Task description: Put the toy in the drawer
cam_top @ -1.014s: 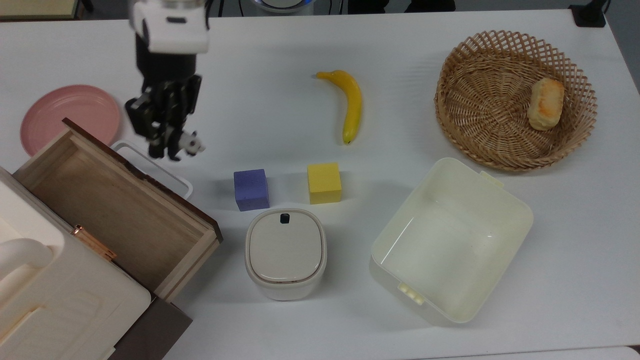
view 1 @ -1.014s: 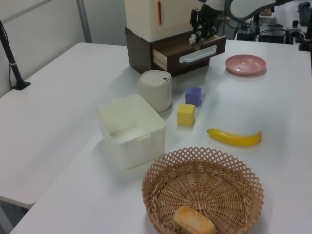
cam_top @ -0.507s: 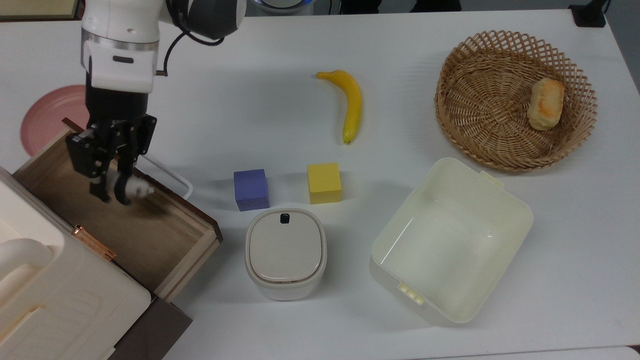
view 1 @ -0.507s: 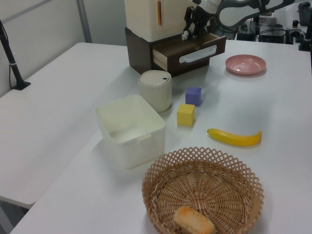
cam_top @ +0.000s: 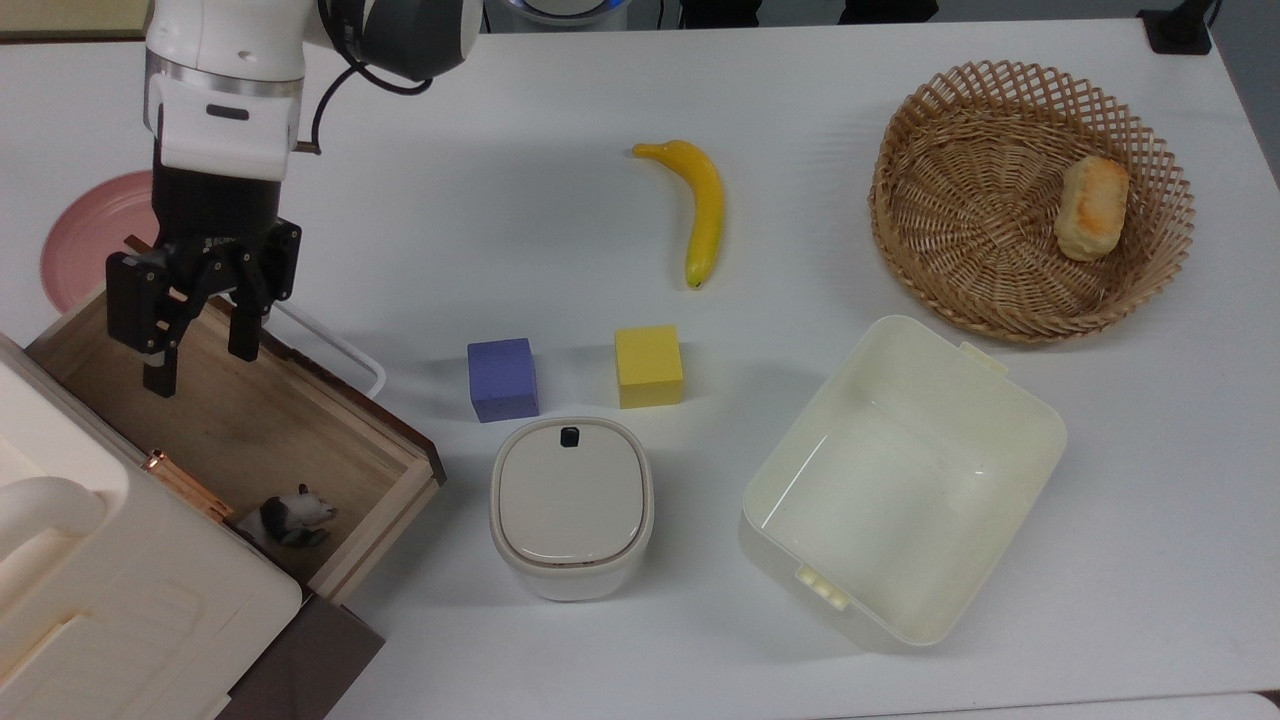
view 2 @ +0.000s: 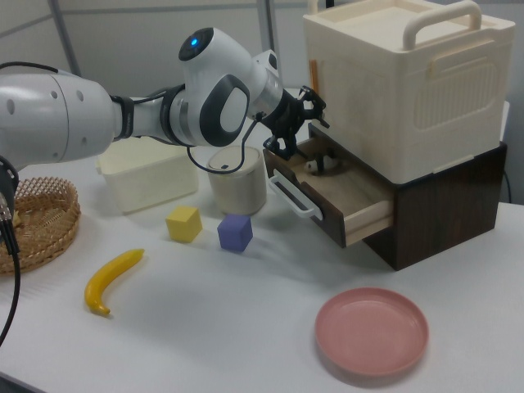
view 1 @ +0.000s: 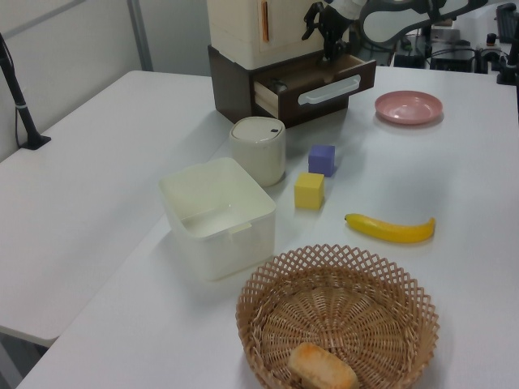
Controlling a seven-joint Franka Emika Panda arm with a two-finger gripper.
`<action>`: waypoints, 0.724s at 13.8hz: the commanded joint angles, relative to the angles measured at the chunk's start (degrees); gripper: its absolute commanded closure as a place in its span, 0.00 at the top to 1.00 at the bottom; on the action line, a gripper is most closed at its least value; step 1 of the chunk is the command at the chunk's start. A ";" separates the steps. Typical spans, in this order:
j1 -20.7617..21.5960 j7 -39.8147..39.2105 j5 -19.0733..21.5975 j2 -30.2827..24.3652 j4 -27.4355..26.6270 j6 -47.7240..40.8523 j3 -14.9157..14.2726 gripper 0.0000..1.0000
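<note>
Purple cube and yellow cube are sitting side by side — well apart from the jaws, toward the top view's right.

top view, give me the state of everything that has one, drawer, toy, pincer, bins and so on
drawer: pulled open
toy: lying inside the drawer, near its corner
pincer: open, empty, above the drawer
lidded container: lid on
cream bin: open, empty
basket: holds a bread roll
pink plate: nothing visible on it
</note>
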 commanded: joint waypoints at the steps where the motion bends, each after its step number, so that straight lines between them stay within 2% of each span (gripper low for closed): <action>1: 0.45 2.74 0.06 -2.09 -0.91 0.44 0.35 0.78; 3: 1.24 9.92 -0.03 -3.24 -1.62 -0.17 0.70 0.77; 4: 2.20 16.40 -0.11 -4.11 -1.71 -2.43 1.66 0.77; 7: 3.09 26.10 -0.03 -6.39 -1.79 -8.23 2.64 0.78; 10: 5.54 38.12 0.06 -9.91 -1.71 -21.48 3.52 0.77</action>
